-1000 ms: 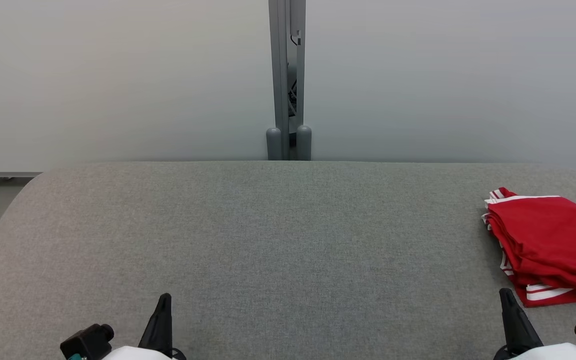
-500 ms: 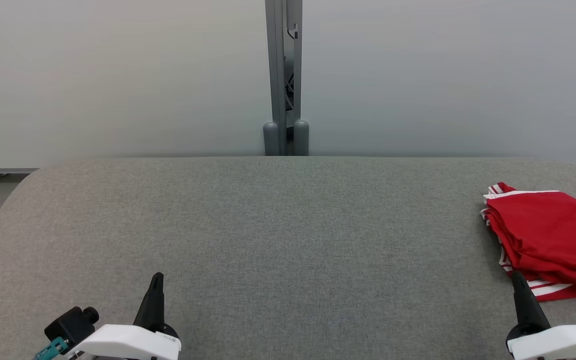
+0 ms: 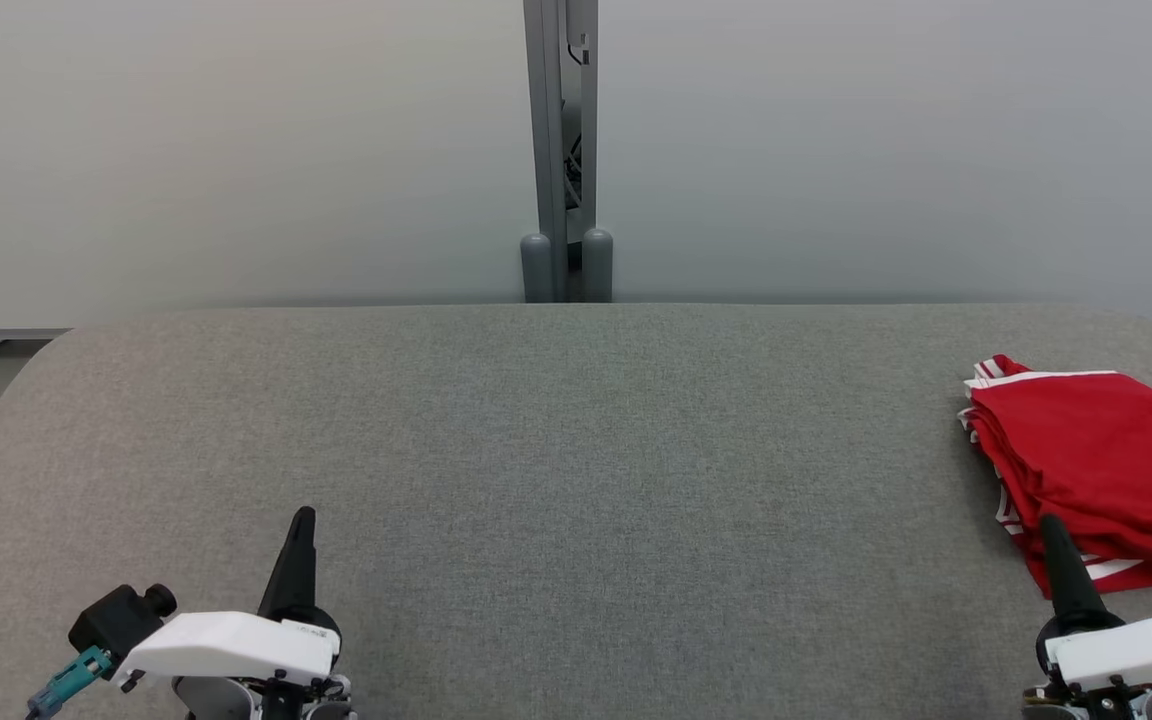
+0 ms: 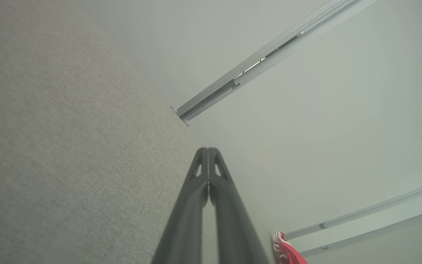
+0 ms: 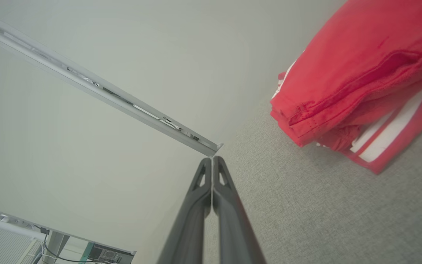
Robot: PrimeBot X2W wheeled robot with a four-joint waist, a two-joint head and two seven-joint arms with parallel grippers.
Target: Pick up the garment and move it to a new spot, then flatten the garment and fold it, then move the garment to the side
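Left claw (image 3: pixel 302 520) and right claw (image 3: pixel 1049 528) are both pinched together, empty, above the grey table (image 3: pixel 576 450), with the folded red, white-striped garment (image 3: pixel 1106 470) near the right one.

Matt grey woven cloth on the table (image 3: pixel 536 450), soft red cloth garment (image 3: pixel 1106 470), smooth dark plastic fingers (image 3: pixel 296 560).

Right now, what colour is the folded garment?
Red with white stripes: garment, clearest in the right wrist view.
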